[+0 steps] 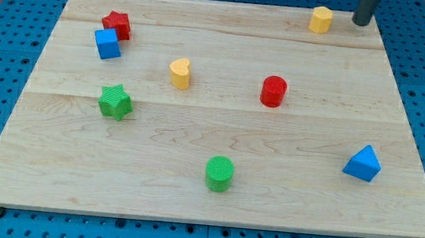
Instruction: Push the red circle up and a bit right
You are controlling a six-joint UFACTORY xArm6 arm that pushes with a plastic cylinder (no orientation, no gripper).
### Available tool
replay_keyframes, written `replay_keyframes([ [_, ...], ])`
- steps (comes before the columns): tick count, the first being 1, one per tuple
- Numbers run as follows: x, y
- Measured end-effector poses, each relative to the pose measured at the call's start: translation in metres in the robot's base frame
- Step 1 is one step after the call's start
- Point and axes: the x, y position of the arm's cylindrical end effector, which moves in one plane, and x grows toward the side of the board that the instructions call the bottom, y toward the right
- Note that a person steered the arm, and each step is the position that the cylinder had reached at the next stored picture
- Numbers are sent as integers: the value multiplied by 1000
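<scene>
The red circle (273, 91) stands right of the board's middle. My tip (360, 22) is at the view's top right, near the board's top edge, far above and to the right of the red circle. It sits just right of a yellow hexagon block (321, 20) and touches no block.
A red star (117, 24) and a blue cube (107, 43) touch at the top left. A yellow heart (179, 73) lies left of centre, a green star (115, 101) below it, a green circle (220, 173) at bottom centre, a blue triangle (364, 163) at right. The wooden board (205, 203) lies on blue pegboard.
</scene>
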Motion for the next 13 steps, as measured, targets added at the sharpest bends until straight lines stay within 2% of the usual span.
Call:
replay_keyframes([
  [1, 29, 9],
  [3, 46, 9],
  [4, 89, 14],
  [5, 109, -10],
  [6, 109, -52],
  [7, 124, -53],
  [8, 180, -44],
  [9, 187, -114],
  [10, 225, -173],
  [11, 222, -219],
  [12, 194, -208],
  [13, 182, -171],
])
